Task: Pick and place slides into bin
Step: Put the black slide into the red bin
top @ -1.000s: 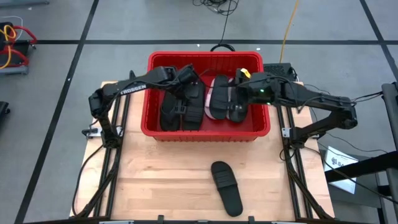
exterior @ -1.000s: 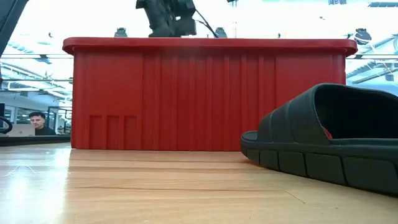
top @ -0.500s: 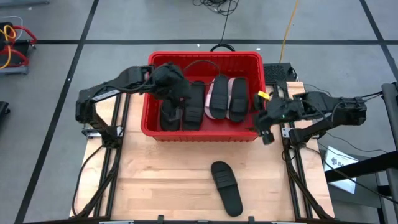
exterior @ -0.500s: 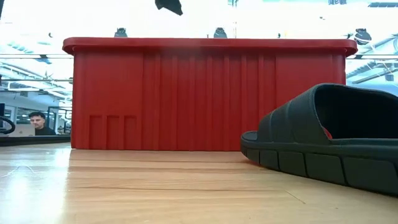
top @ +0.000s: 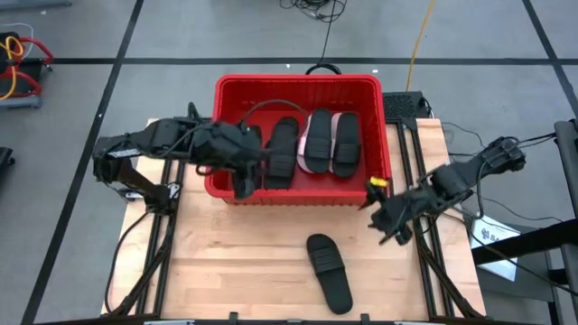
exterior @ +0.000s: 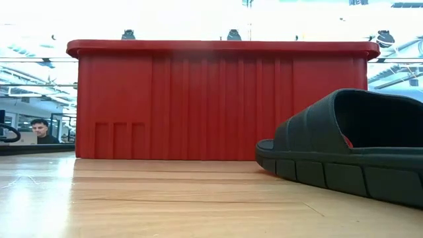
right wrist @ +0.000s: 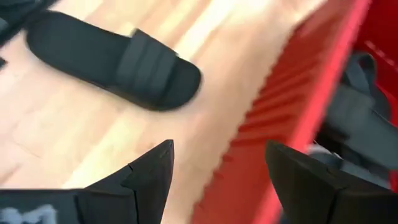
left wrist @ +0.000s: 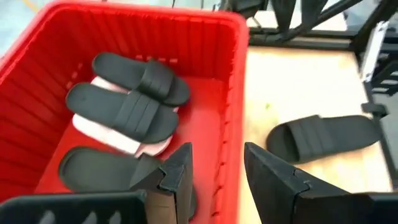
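Note:
The red bin (top: 298,191) stands at the table's far middle. In it lie black slides and two more black slides (top: 318,143) that rest on light pink slides (left wrist: 118,135). One black slide (top: 328,271) lies flat on its sole on the table, near the front edge; it also shows in the low view (exterior: 350,149). My left gripper (top: 242,185) is open and empty above the bin's near-left wall (left wrist: 235,124). My right gripper (top: 385,221) is open and empty above the table, to the right of the bin's near right corner, with the black slide (right wrist: 118,62) ahead of it.
Bare wooden table (top: 226,262) lies in front of the bin on both sides of the loose slide. The arms' metal frames (top: 163,226) run along the table's left and right edges. A person sits far off in the room behind (exterior: 39,130).
Both grippers have drawn back out of the bin. My left gripper has risen and gone toward the bin's near-left wall. My right gripper has gone toward the table's right and near edges, ending over the bare table. The sandals in the bin lie still.

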Available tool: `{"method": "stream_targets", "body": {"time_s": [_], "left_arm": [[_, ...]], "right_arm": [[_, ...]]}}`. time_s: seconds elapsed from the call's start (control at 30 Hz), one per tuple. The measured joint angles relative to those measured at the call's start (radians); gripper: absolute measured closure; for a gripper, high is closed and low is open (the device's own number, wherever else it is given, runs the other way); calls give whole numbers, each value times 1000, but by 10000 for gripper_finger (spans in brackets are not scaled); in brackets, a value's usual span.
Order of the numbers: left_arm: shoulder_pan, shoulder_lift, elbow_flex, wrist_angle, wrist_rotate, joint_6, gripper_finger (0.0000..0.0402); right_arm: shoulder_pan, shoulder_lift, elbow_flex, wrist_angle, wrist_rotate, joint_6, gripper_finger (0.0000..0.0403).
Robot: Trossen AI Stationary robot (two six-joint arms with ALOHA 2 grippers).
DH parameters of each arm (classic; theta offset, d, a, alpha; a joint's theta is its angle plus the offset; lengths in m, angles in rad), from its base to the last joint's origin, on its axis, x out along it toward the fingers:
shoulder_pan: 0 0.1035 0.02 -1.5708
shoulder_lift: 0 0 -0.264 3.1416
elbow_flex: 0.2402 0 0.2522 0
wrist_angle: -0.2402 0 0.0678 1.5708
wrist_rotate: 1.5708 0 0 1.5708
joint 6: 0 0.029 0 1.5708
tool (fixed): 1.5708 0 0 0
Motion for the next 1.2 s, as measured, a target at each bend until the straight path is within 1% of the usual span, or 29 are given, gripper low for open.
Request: {"method": "stream_targets", "body": {"time_s": [0.13,0.3,0.47,0.7,0.77,0.9,1.07,1.2], "left_arm": [[-67,4,0,3,-37,-12,263],[-135,3,0,3,-42,-24,263],[-191,3,0,2,-42,-56,263],[-260,3,0,2,-56,-66,263],[-272,3,0,2,-56,-74,263],[-286,3,0,2,-57,-93,263],[-288,3,0,2,-58,-113,263],[-288,3,0,2,-81,-115,263]], "right_arm": [[86,7,-69,141,0,55,161],[172,49,-169,350,0,126,161],[230,105,-276,546,4,114,161],[243,209,-398,779,5,191,161],[243,242,-431,846,6,191,161],[243,294,-469,895,8,135,161],[243,352,-491,905,55,57,161],[239,369,-527,1002,62,7,161]]}}
